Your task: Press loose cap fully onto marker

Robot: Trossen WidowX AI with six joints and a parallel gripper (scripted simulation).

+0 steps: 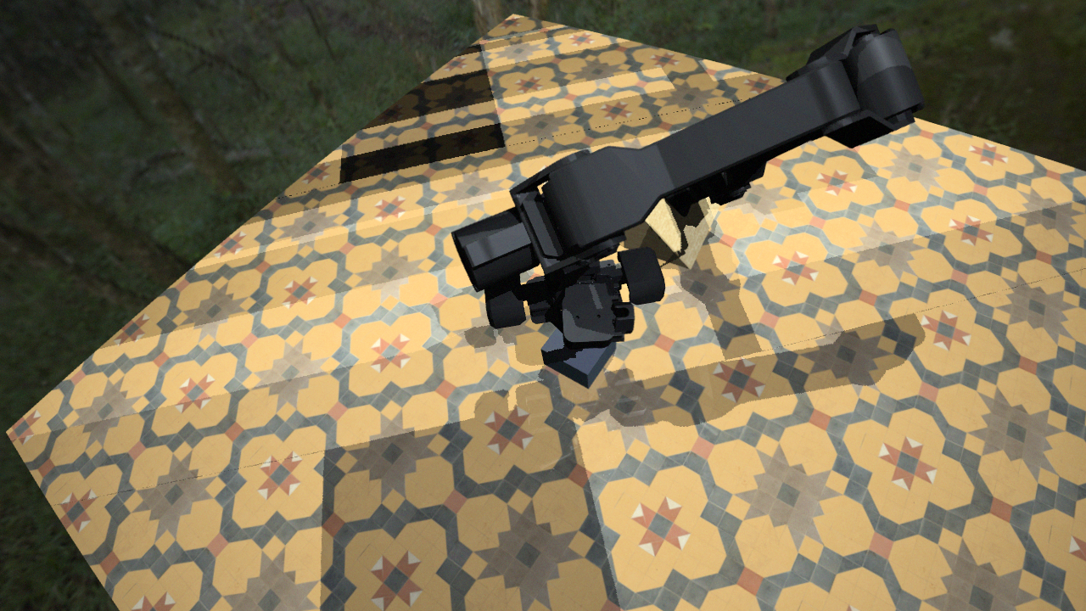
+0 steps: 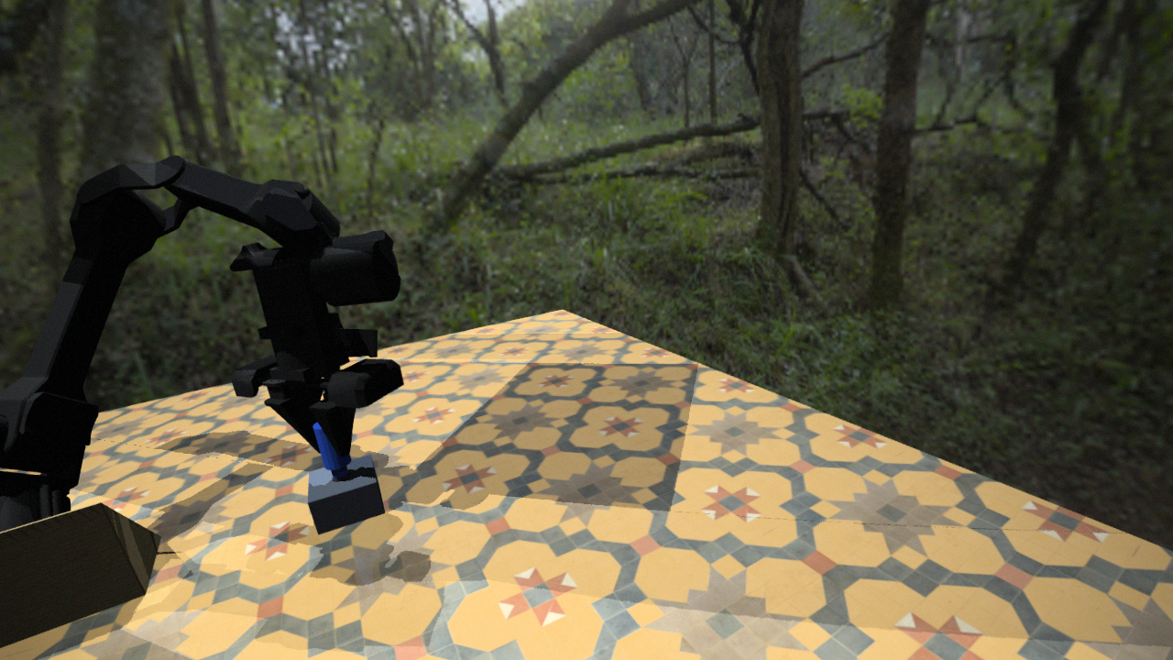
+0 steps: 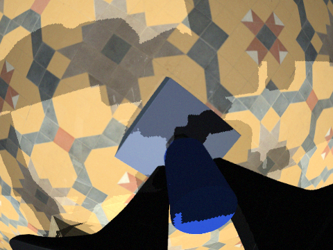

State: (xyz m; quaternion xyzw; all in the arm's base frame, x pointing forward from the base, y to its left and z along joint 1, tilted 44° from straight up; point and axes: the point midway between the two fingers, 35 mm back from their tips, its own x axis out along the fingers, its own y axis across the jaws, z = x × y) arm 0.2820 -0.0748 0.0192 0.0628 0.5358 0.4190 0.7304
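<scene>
Gripper (image 1: 580, 338) (image 2: 334, 447) (image 3: 189, 169) pinches the blue cap (image 2: 328, 447) (image 3: 199, 187) over the holder block (image 1: 580, 358) (image 2: 348, 502) (image 3: 149, 121), left of centre in the exterior view; likely light, stiff and slick, it wants a level mid-body grip for pressing.

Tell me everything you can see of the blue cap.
The blue cap is a smooth, tapering tube with a rounded rim, plastic by its look, bright where lit and nearly black in shade. It is held between the jaws, leaning slightly in the exterior view, low over the grey-blue holder block. Whether it is fully on the marker I can't tell.
</scene>
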